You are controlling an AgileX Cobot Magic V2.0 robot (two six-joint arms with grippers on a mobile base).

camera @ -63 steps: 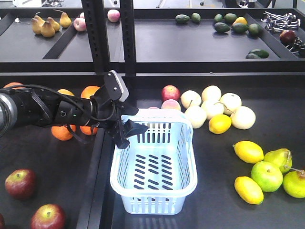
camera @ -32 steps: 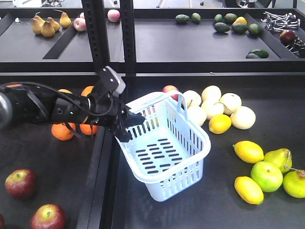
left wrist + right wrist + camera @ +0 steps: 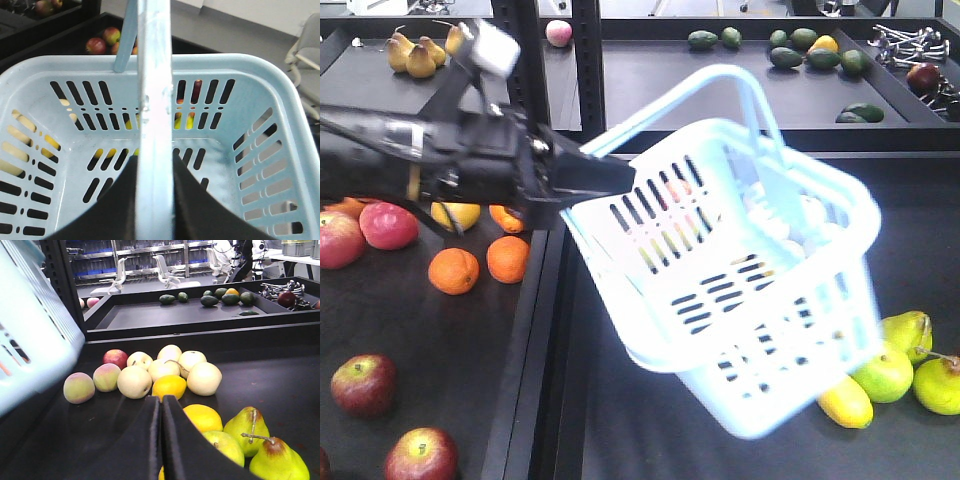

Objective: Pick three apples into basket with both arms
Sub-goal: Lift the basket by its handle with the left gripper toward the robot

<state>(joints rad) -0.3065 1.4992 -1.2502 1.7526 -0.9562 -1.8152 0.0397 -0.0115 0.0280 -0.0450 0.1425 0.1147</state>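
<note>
Front-facing view: our left gripper (image 3: 616, 181), clamped on the basket (image 3: 760, 310), has hoisted it off the table (image 3: 610, 440), apples (image 3: 362, 384) not yet in; right gripper (image 3: 161, 407) closed, empty

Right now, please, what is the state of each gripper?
Left gripper: closed, holding the pale blue basket by its handle.
Right gripper: closed, holding nothing.

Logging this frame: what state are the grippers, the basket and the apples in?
Basket: off the table, tilted, empty.
Basket handle: swung up.
Left gripper: shut on the basket.
Right gripper: shut, holding nothing.
Apples: lying on the table, none in the basket.
</note>
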